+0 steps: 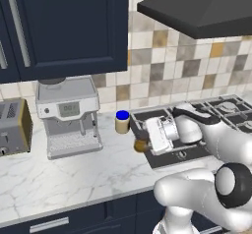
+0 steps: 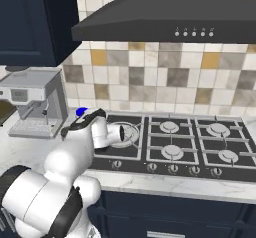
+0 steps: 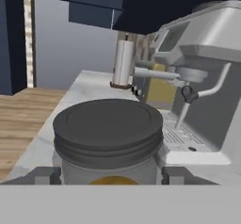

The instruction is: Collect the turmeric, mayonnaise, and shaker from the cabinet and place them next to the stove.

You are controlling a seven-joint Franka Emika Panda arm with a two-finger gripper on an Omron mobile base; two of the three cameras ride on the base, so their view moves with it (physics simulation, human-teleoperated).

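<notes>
The turmeric [image 1: 141, 144], a small jar with a dark lid [image 3: 108, 124] and orange contents, is low over the counter just left of the stove [image 1: 216, 115]. My gripper [image 1: 145, 140] is shut on it, a fingertip [image 3: 44, 175] pressed to each side of the glass. The mayonnaise [image 1: 122, 122], blue-lidded, stands on the counter just behind it by the stove's left edge; its lid [image 2: 81, 112] peeks past my arm in the right base view. The navy cabinet [image 1: 69, 26] hangs above with its door closed. The shaker is out of view.
A silver espresso machine [image 1: 69, 120] and a toaster [image 1: 14, 127] stand on the marble counter [image 1: 74, 174] to the left. The range hood [image 1: 197, 7] overhangs the stove. A paper towel roll [image 3: 123, 63] stands beyond the machine.
</notes>
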